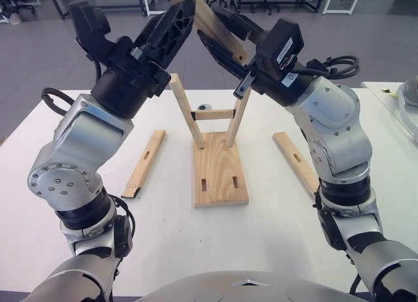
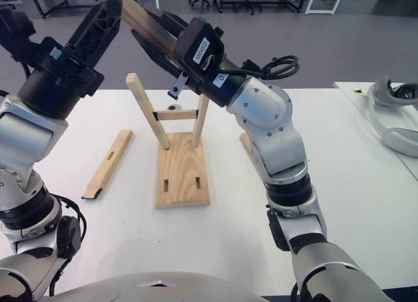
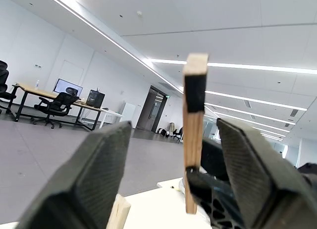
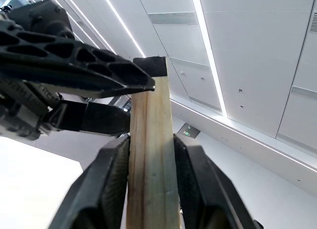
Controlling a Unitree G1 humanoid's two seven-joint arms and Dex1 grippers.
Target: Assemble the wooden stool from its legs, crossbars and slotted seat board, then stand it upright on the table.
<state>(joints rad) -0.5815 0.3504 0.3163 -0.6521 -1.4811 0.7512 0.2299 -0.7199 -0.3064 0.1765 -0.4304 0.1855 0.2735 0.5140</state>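
The slotted seat board (image 1: 221, 174) lies flat at the table's middle. Two legs (image 1: 186, 109) stand in its far slots, joined by a crossbar (image 1: 214, 114); two near slots are bare. High above them my right gripper (image 1: 219, 31) is shut on a wooden leg (image 1: 212, 21), held slanting. My left gripper (image 1: 183, 11) is open at that leg's upper end, its fingers (image 3: 94, 184) on either side of the wood (image 3: 193, 140). In the right wrist view the leg (image 4: 148, 169) sits between my right fingers (image 4: 111, 184), a left finger (image 4: 74, 65) against its tip.
Two loose slotted wooden bars lie flat on the white table (image 1: 274, 223): one left of the board (image 1: 145, 161), one right of it (image 1: 297, 161). A white headset (image 2: 392, 119) rests on a neighbouring table at the far right.
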